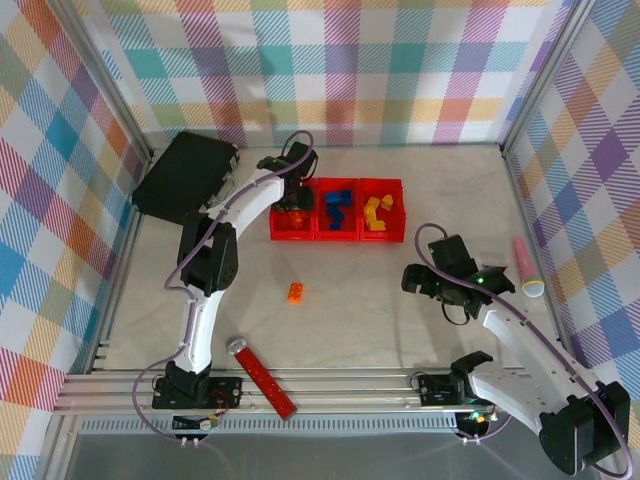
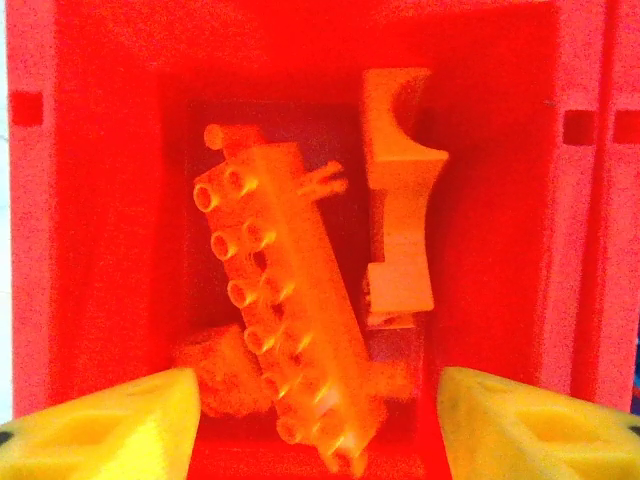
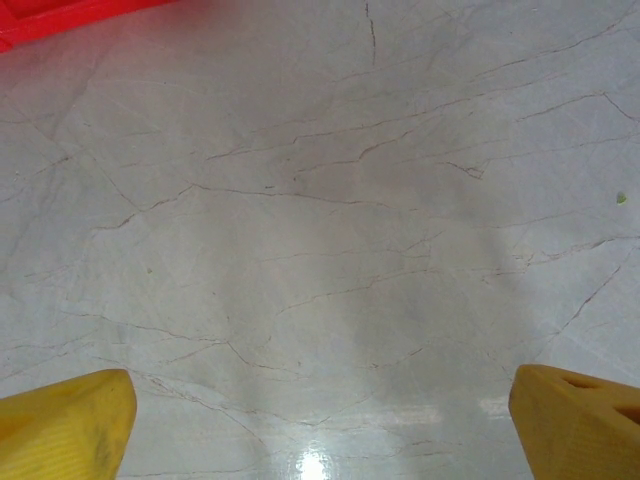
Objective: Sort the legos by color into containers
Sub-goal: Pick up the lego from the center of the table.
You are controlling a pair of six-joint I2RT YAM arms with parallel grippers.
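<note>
Left hand (image 2: 317, 405) open above red container (image 2: 100, 250), long orange lego (image 2: 285, 310) loose below, between its fingers. Right hand (image 3: 320, 420) open, surface (image 3: 330, 220) beneath.

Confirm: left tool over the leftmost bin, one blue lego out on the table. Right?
One error: the lego on the table is orange, not blue, as the top external view shows. The rest holds: left tool over the leftmost bin.
</note>
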